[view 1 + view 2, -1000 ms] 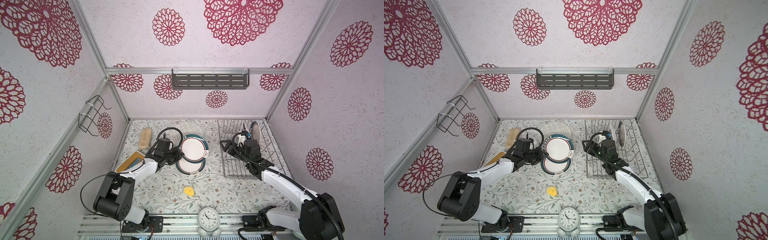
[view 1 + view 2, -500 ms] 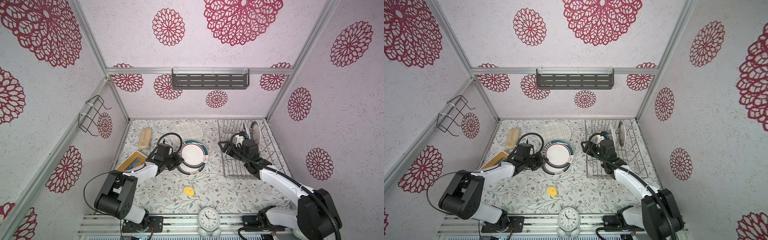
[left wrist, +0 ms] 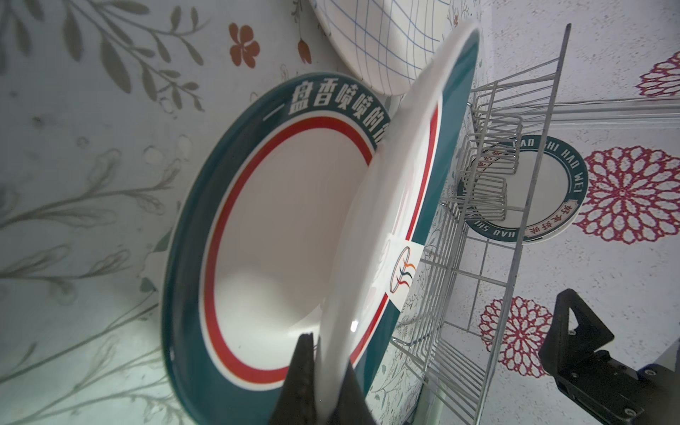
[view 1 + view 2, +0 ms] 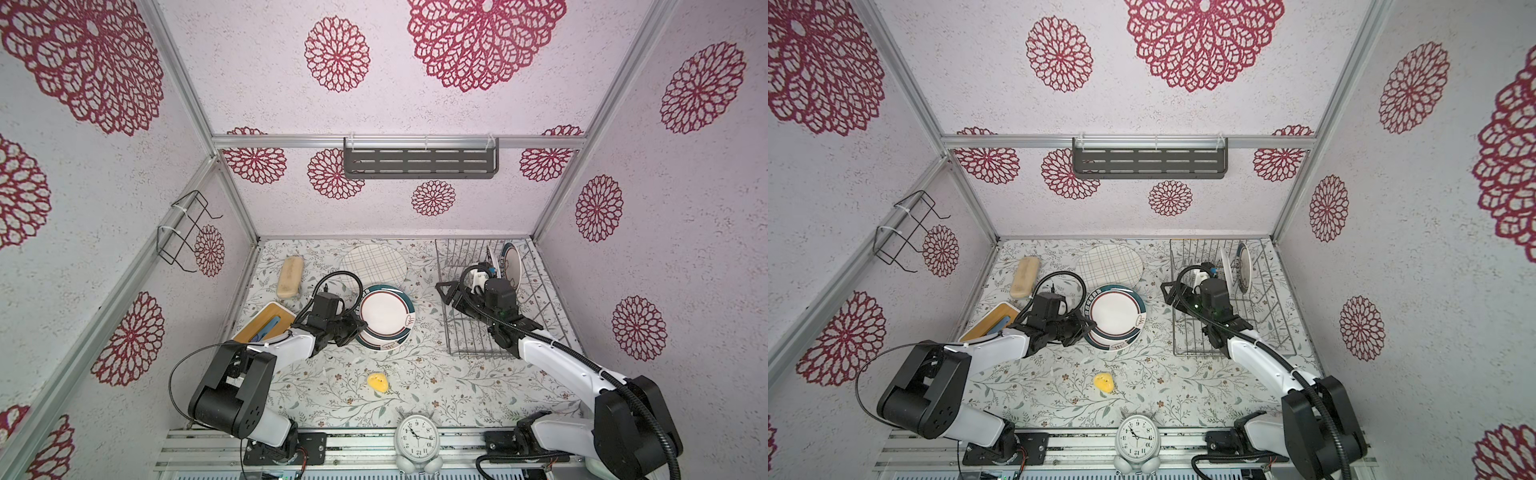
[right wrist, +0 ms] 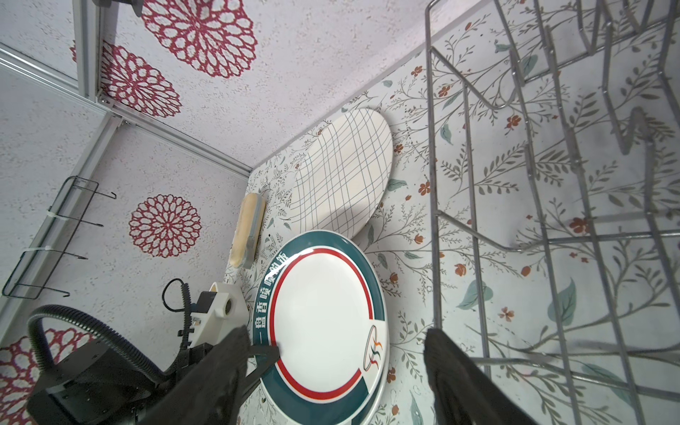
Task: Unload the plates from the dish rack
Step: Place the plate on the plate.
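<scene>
Plate (image 4: 384,309) with a teal rim is clamped at its edge by the left fingers (image 3: 303,371), tilted over a matching plate (image 4: 380,344) lying flat on the desk (image 4: 332,395), just beside a grid-lined plate (image 4: 373,262). Right fingers (image 5: 452,375) are spread wide and empty above the edge of the dish rack (image 4: 469,332) on the desk's right side, where two more plates (image 4: 512,268) stand upright at the far end.

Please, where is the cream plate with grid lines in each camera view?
Top view: the grid plate lies flat near the back wall.
Top view: same place.
Left wrist: only its edge, behind the teal-rimmed plates.
Right wrist: whole, behind them.
Landmark: those teal-rimmed plates.
</scene>
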You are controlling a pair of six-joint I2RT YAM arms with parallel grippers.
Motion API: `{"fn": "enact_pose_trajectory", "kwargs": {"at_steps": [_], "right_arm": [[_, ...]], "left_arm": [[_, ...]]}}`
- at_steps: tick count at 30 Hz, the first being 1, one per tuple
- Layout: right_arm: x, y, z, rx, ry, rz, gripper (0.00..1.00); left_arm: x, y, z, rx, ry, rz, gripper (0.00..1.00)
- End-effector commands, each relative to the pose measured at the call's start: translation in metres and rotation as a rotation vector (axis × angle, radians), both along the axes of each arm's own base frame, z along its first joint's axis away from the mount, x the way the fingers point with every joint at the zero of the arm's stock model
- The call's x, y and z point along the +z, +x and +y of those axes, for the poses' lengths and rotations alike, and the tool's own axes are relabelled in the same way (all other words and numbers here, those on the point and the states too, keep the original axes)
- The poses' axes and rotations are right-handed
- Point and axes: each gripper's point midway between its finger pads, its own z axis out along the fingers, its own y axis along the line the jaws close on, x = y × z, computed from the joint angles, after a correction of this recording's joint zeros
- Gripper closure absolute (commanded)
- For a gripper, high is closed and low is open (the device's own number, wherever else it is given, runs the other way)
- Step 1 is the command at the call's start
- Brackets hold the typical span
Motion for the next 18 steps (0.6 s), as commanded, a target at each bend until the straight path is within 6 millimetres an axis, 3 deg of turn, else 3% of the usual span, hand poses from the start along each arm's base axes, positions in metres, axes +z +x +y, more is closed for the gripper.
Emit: {"fn": "enact_pose_trajectory", "kwargs": {"at_steps": [1,14,18], "right_arm": [[0.0129,0.0046,0.0038,0.019,0.014,-0.047,0.22],[0.0063,0.006,0.0045,0.016,0.007,-0.023,0.22],[0.0052,0.0062,0.0048,0.017,0.006,-0.02,0.22]], "left_arm": [[0.0209,0.0098,-0.0024,0.007,-0.045,-0.086,1.0],[0.0135,0.002,0.0023,0.022,-0.036,-0.069,0.99],[0.0158,0.0016,0.0032,0.028,-0.036,-0.074,0.9]]}}
